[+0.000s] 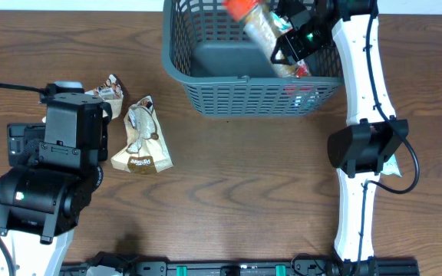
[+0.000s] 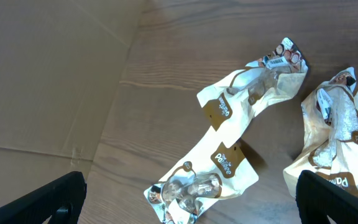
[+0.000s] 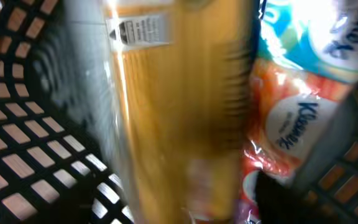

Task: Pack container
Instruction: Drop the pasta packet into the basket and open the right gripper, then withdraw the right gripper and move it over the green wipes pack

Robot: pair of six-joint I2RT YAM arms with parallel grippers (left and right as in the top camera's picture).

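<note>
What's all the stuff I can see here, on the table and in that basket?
basket: one, dark grey, far edge of table.
long packet: one, orange end, beige contents, tilted over the basket's right side.
tissue pack: one, orange and white, inside basket, right side.
snack packets: about three, cream and brown, on table left of basket.
table: one, brown wood.
left gripper: open, above the snack packets.
right gripper: over the basket beside the long packet; grip unclear.

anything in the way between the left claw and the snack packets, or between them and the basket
Nothing visible. The left claw hangs open above the snack packets, and only bare table lies between them and the container. The right claw and a tan packet fill the container's right side; its left floor is free.
</note>
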